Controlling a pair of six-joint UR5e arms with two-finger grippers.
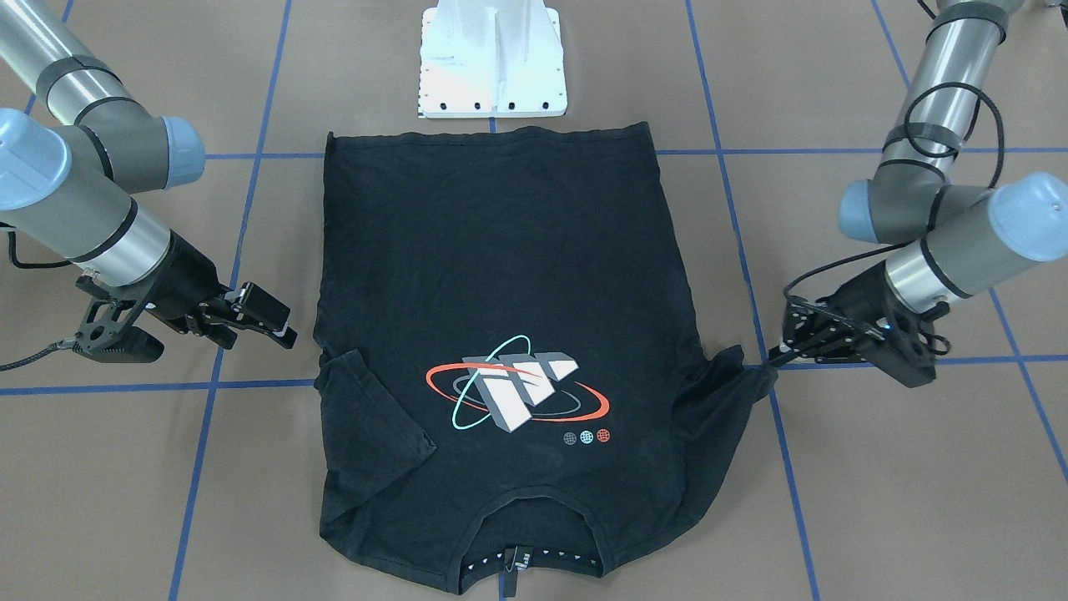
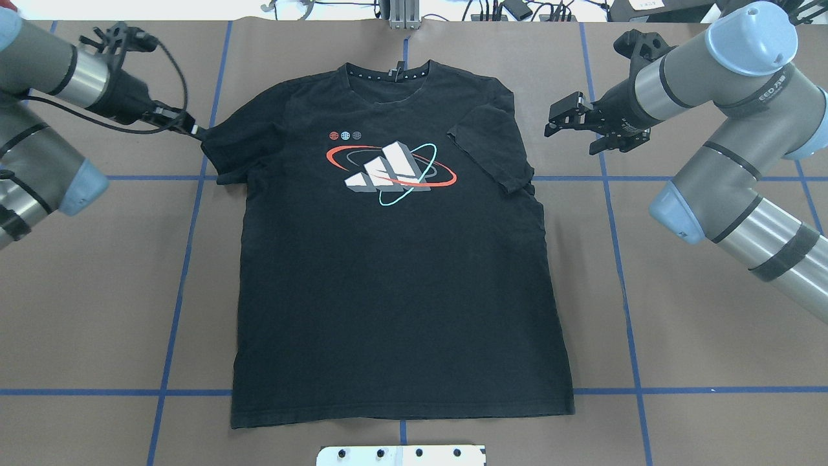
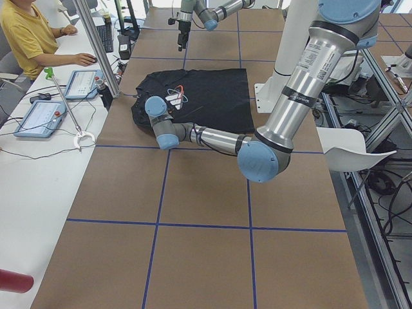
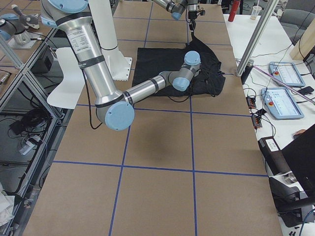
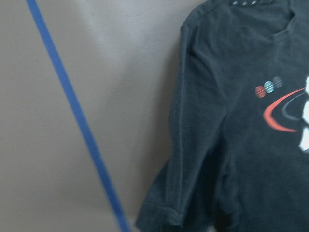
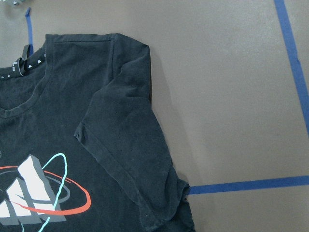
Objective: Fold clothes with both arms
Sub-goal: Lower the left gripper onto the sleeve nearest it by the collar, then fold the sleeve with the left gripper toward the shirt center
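**Sleeve fold, second side.** A black short-sleeved T-shirt (image 2: 401, 291) lies flat and print-up in the middle of the table (image 2: 679, 323), with its hem toward the white pedestal base (image 1: 492, 58) and its collar on the far side.

The left gripper (image 2: 196, 131) has its fingers pinched together on the tip of the sleeve on the robot's left (image 2: 223, 152), which is drawn out to a point. The right gripper (image 2: 557, 118) hovers just beside the opposite shoulder. Its fingers are spread, hold nothing and are clear of the cloth. The sleeve on that side (image 2: 495, 149) lies turned in over the chest.

**Step in hand (judged):** carrying the pinched sleeve inward to mirror the folded one.
- A low lift and a straight sweep toward the logo (image 2: 388, 168) would keep the shoulder seam from dragging.
- Releasing only once the cuff lies flat should avoid a bunched edge.
- The free gripper could steady the body panel.

**Materials:**
- The T-shirt is soft, limp matte knit that creases readily at the armpits.
- The print is smooth, in red, teal and grey-white.
- The neck lining (image 2: 388, 72) is dotted.
- The table covering is dull brown, crossed by blue tape lines (image 2: 187, 259).
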